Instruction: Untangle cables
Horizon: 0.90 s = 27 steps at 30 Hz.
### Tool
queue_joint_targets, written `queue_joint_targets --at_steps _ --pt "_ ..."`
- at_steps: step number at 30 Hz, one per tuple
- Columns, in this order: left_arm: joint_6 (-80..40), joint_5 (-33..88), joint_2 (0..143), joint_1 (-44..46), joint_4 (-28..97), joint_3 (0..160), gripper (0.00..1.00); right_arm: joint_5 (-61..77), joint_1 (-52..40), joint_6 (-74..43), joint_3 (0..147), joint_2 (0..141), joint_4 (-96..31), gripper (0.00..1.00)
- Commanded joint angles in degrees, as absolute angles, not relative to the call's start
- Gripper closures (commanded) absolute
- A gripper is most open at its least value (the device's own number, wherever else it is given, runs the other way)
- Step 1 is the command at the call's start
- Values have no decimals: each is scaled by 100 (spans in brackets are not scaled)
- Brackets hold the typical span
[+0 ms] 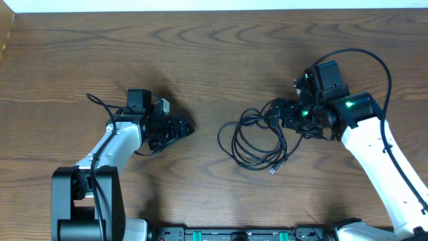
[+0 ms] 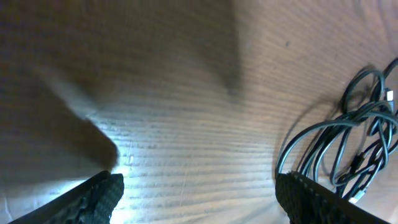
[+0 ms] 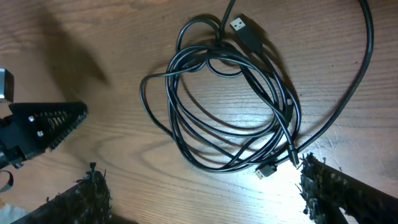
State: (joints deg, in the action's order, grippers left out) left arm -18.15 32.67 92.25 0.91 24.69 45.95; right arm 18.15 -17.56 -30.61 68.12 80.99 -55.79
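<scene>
- Surface (image 1: pixel 200 53): brown wood-grain, seen from overhead with both arms on it
- Cables (image 1: pixel 257 142): thin black cords lying in one loose, overlapping coil on the surface, a little right of centre, between the two arms and much nearer the right one
- Right wrist view: several loops cross one another; a flat USB plug (image 3: pixel 239 26) lies at the top of the coil, and small plug ends (image 3: pixel 267 169) lie at its lower right edge; one black strand sweeps out in a wide arc to the right of the bundle
- Right gripper (image 1: pixel 277 114): positioned over the upper right edge of the coil, jaws standing wide apart with nothing clamped; in its own camera the coil lies ahead of and between the two fingertips; the fingertips are not touching the strands; their height above them cannot be determined
- Left gripper (image 1: pixel 187 127): low over bare surface to the left of the coil, apart from it, pointing towards it; jaws wide apart, holding nothing
- Left wrist view: the cables show at the right edge of the frame, beyond the right-hand fingertip
</scene>
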Motion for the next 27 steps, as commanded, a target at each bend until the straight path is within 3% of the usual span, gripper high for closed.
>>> queue_joint_targets --at_steps 1,16,27 --pt "-1782 3234 9155 78 2462 4619 15 1815 -1811 -3124 6790 8112 -5566 3" --pt "-1568 3675 8976 78 2873 4622 15 1487 -2176 -3124 6775 8112 -5568 1" --pt "-1500 3730 7330 78 3109 4622 15 1345 -2180 -3124 6775 8112 -5513 1"
